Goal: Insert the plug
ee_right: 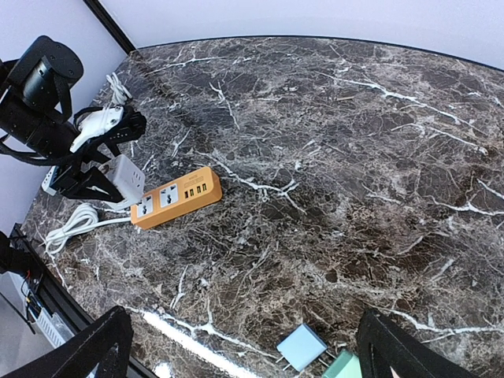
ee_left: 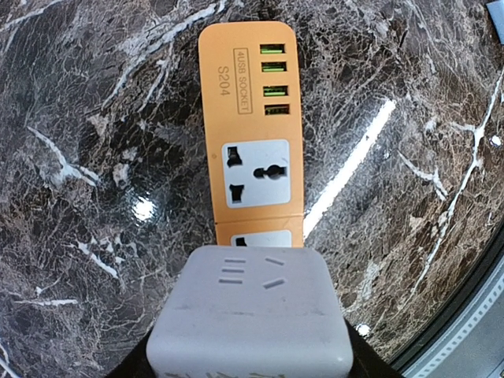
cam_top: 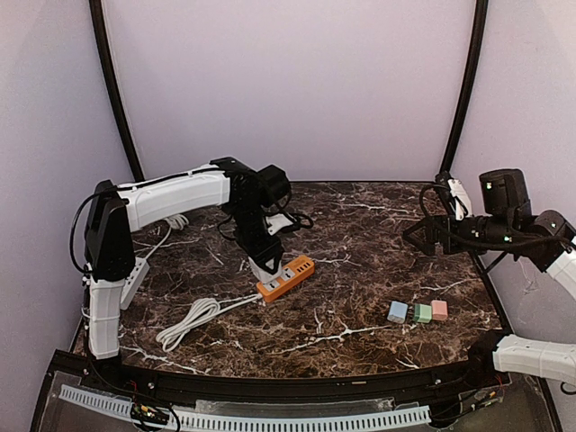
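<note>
you've got the left gripper (cam_top: 259,261) clamped on the plug (ee_left: 252,315) right over the socket at the strip's (ee_left: 250,118) 8 o'clock end in the top view, doesn't look pushed home yet, right gripper (cam_top: 421,237) hangs spread open at 3 o'clock

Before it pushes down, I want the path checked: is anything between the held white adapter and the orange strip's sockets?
Nothing visible does. The left claw holds the white adapter over the orange power strip's near socket; the socket faces look bare, and the white cord trails away.
</note>
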You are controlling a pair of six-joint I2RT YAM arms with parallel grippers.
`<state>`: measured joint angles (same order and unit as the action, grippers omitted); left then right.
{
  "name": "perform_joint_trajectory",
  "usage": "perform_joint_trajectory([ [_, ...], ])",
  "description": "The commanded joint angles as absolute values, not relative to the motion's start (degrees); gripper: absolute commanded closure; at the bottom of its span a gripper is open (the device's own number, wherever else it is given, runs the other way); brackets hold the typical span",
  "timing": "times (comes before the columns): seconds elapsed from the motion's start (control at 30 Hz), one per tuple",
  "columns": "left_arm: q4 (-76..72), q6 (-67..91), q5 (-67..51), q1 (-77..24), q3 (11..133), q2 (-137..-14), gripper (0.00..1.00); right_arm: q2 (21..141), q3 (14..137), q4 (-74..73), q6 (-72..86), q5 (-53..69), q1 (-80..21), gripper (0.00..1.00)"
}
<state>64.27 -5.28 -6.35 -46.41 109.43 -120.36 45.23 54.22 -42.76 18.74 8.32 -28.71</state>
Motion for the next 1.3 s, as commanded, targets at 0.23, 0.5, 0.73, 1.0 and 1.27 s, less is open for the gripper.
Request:
perform_joint_trajectory([
  [0.23, 64.0, -3.2, -7.1, -46.6, 107.0, -120.5, 0.99, 45.3, 55.8, -43.2, 19.2, 8.8, -28.6, 0.01],
  [0.5, 62.4, -1.5, -8.5, -46.5, 106.8, -120.9, 0.99, 45.4, 55.7, -43.2, 19.1, 8.9, -28.6, 0.01],
  [0.73, 61.6, -0.9, -8.4, -46.5, 107.4, -121.3, 0.99, 45.1, 55.4, -43.3, 19.0, 8.9, -28.6, 0.01],
  [1.0, 64.3, -1.3, -7.4, -46.6, 107.8, -121.9, 0.99, 44.7, 55.0, -43.5, 19.0, 8.6, -28.6, 0.01],
  [1.27, 64.5, -1.7, -6.0, -46.6, 107.8, -121.9, 0.99, 44.5, 55.2, -43.7, 19.0, 8.7, -28.6, 0.01],
])
